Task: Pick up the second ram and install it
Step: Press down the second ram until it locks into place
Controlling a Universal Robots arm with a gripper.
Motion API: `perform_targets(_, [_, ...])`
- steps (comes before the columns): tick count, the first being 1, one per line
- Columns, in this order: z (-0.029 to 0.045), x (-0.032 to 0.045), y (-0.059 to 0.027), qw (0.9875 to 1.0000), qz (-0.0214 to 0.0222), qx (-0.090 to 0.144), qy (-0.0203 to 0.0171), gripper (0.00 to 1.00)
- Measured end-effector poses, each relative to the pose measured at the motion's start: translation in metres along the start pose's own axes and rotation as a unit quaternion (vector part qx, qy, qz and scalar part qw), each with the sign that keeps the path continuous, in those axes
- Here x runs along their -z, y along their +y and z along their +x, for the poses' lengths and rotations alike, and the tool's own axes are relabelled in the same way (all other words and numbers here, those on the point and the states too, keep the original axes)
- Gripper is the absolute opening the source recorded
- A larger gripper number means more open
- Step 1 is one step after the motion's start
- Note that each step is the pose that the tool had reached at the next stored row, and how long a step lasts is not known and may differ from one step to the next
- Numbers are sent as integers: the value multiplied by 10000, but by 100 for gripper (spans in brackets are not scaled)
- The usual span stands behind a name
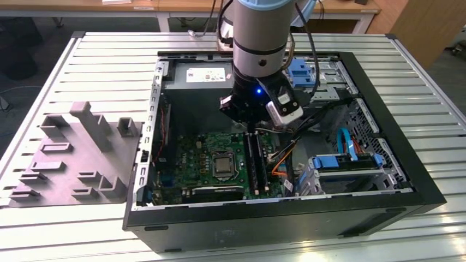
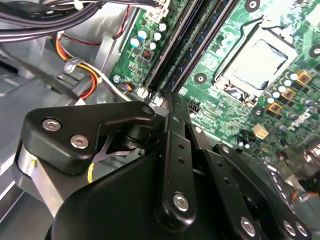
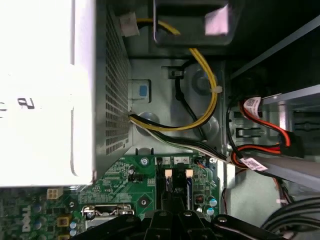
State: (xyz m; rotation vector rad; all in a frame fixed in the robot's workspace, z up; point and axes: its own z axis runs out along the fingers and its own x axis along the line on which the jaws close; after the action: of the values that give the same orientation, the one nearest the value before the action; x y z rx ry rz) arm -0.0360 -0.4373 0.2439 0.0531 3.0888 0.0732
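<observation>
Even overhead light on the ribbed metal table (image 1: 109, 60); open black computer case (image 1: 407, 191) interior shadowed. White power-supply box (image 3: 40, 90) glares, overexposed, in first wrist view. Black gripper linkage (image 2: 170, 165) softly blurred.

Slatted metal table (image 1: 95, 60) carries open computer case (image 1: 407, 180); grey, seemingly foam, fixture (image 1: 76, 155).

open PC case (image 1: 378, 180) on slatted metal table (image 1: 109, 60) | green motherboard (image 1: 200, 155), CPU socket (image 1: 220, 164) | blue drive caddies (image 1: 342, 162) exterior view's right | grey foam fixture (image 1: 73, 153) left of case | yellow cable bundle (image 3: 210, 95)
</observation>
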Motion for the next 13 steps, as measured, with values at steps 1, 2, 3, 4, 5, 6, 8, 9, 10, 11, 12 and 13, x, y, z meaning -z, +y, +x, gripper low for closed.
perform_targets(1, [-2, 31, 2, 10000, -1, 0, 0, 11])
perform_targets(2, [-3, 63, 3, 10000, 0, 0, 0, 11])
perform_targets(3, [-5, 93, 4, 10000, 0, 0, 0, 11])
perform_targets(4, [-6, 115, 6, 10000, 0, 0, 0, 11])
perform_targets(5, [-6, 127, 6, 10000, 0, 0, 0, 11])
perform_targets(6, [-7, 129, 6, 10000, 0, 0, 0, 11])
perform_targets(8, [-7, 129, 7, 10000, -2, 0, 0, 11])
perform_targets(9, [-7, 130, 7, 10000, -2, 0, -1, 11])
perform_targets(10, [-7, 131, 6, 10000, 0, 0, 0, 11])
perform_targets(11, [-7, 132, 3, 10000, 1, 0, 0, 11])
perform_targets(12, [-7, 132, -2, 10000, 1, 1, 0, 11])
perform_targets(13, [-8, 133, -11, 10000, 1, 1, 1, 11])
